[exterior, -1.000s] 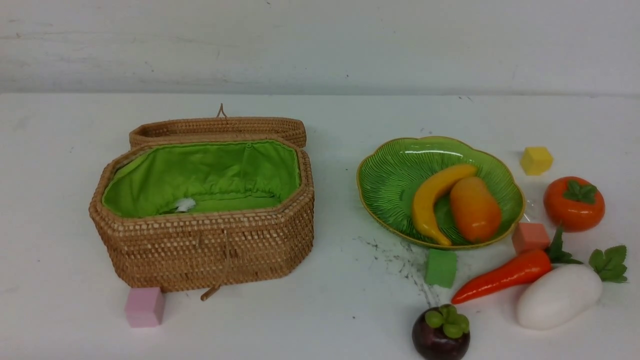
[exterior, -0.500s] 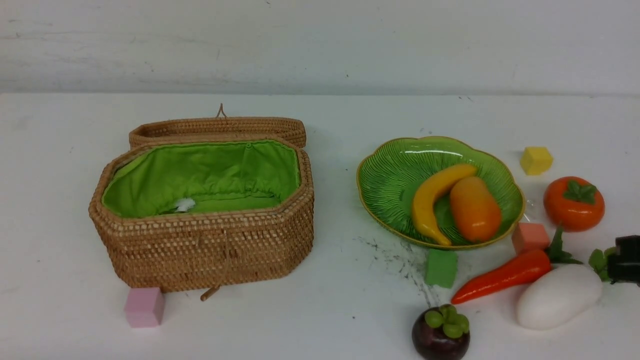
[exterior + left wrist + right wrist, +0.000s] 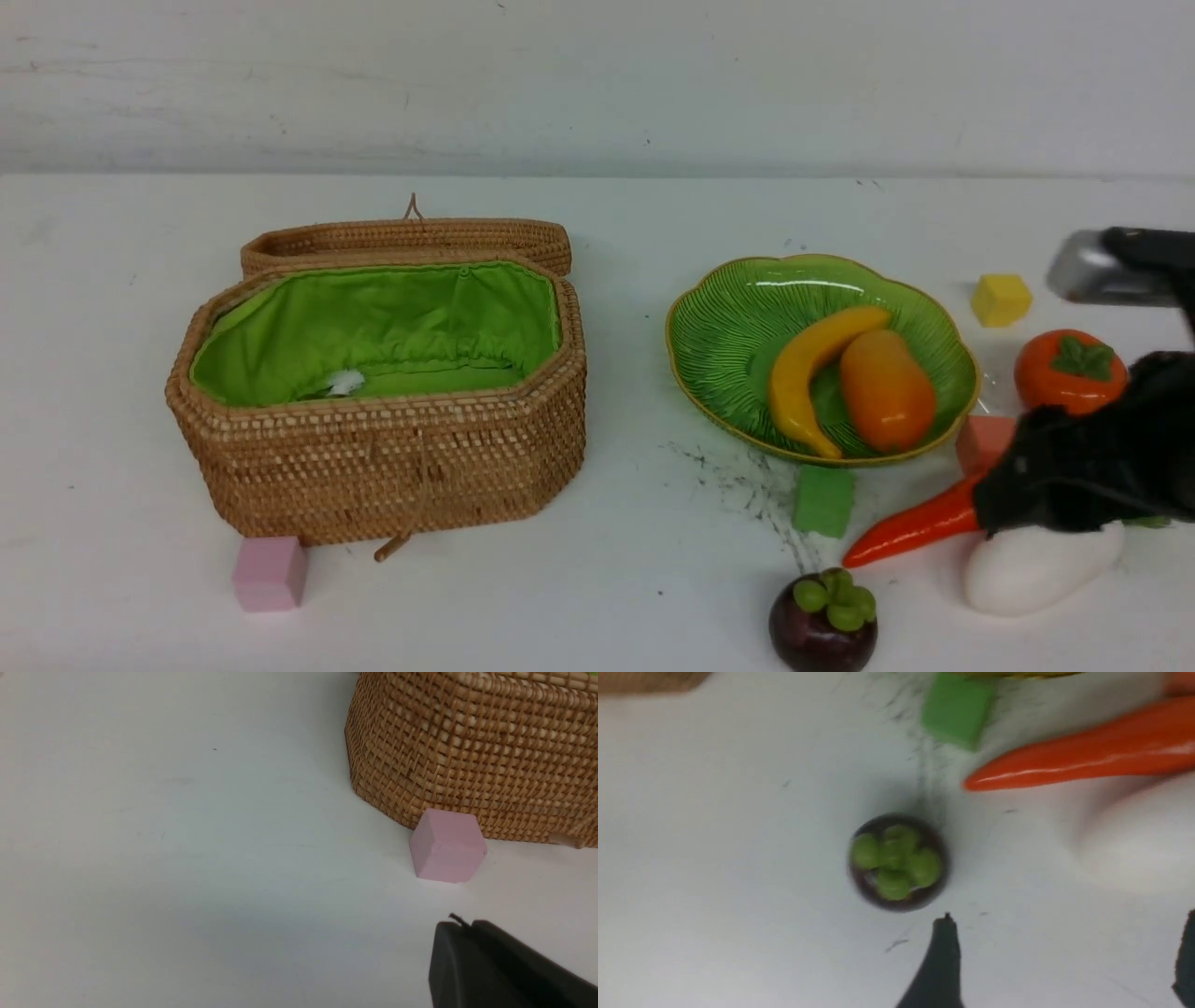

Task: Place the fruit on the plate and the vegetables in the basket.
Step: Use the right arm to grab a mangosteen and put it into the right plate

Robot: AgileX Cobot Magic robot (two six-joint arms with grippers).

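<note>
One white table (image 3: pixel 597 224) fills the front view, matte and mostly clean, with a patch of dark scuff marks (image 3: pixel 747 481) between the plate and the mangosteen. Behind it stands a pale, faintly streaked wall (image 3: pixel 597 84).

The basket (image 3: pixel 373 467) sits on the robot's left, brown woven wicker with a bright green lining (image 3: pixel 373 327); its lid (image 3: pixel 411 238) lies open behind it. A pink cube (image 3: pixel 269 572) touches its near wall. The plate (image 3: pixel 719 327), glossy green and ribbed with a yellowish scalloped rim, is on the right and holds the yellow banana (image 3: pixel 808 373) and the orange mango (image 3: pixel 887 392) side by side.

On the table to the right of the plate lie the orange-red persimmon (image 3: pixel 1064 373), the carrot (image 3: pixel 910 527) and the white radish (image 3: pixel 1036 569), both partly covered by the dark right arm. The purple mangosteen (image 3: pixel 822 625) with its green cap sits nearest the robot. A green cube (image 3: pixel 823 499), a salmon cube (image 3: pixel 980 439) and a yellow cube (image 3: pixel 1001 299) are scattered around the plate.

The right gripper (image 3: pixel 1066 938) hangs above the table near the mangosteen, jaws spread wide and holding nothing. The left gripper (image 3: pixel 467 933), near the pink cube, has its jaws pressed together, empty.
</note>
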